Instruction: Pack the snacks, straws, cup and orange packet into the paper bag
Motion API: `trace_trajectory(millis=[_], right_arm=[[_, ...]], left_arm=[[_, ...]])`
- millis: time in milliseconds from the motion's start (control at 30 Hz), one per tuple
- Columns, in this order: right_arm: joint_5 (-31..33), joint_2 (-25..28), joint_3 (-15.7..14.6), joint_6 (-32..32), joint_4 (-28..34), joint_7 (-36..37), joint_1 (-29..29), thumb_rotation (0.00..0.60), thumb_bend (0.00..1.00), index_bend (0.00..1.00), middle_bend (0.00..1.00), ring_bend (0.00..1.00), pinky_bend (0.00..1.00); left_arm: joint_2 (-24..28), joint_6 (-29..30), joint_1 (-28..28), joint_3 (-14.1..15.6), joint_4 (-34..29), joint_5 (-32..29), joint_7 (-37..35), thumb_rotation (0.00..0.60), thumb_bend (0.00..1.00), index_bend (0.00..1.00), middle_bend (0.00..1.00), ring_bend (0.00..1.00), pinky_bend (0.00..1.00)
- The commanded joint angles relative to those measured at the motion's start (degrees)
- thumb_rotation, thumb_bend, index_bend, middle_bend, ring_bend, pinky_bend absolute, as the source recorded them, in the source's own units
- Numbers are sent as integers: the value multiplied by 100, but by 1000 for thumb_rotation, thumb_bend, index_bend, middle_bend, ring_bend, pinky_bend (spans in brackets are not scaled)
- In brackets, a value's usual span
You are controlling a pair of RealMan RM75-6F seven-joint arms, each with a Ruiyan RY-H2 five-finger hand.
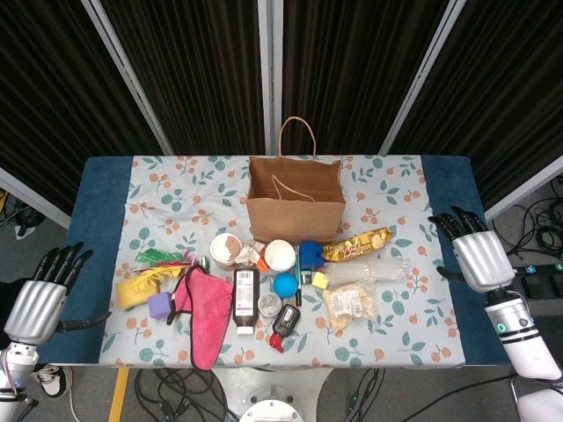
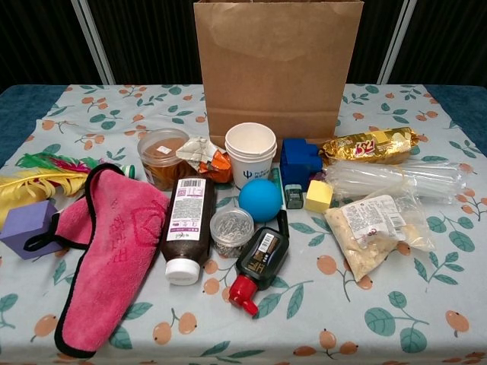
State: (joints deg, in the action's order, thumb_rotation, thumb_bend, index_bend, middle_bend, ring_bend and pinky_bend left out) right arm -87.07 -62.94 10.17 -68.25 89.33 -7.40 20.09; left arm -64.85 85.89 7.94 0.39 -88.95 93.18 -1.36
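Your right hand [image 1: 471,252] hovers over the worktop's [image 1: 453,290] right edge, fingers spread and holding nothing. Your left hand [image 1: 42,294] hangs off the left edge, also spread and empty. The paper bag [image 1: 295,200] stands upright and open behind the clutter; the cup [image 2: 250,153], gold snack packet [image 2: 370,145], bagged straws [image 2: 396,181] and orange packet [image 2: 205,160] lie just in front of it.
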Motion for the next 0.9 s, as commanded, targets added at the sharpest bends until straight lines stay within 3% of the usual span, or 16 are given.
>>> trace_trajectory(millis=[33,300,900], right_arm=[[-71,-69,-354,153,375,-591,2,600,0,187,203,102,185],[-600,-558,-991,-31,276,-1155,-241,600,0,190,207,101,146],[-836,-2018,-1155,291,-654,-2040,46,600,0,190,207,95,79]], left_arm=[[-5,3,-8,7,12,-2,-16,236,0,55,39,28,69],[-161,-16,21,13,132,42,-29,237,0,56,39,28,69],[-208,179,-52,-34,433,1,-381,234,0,56,39,27,69]])
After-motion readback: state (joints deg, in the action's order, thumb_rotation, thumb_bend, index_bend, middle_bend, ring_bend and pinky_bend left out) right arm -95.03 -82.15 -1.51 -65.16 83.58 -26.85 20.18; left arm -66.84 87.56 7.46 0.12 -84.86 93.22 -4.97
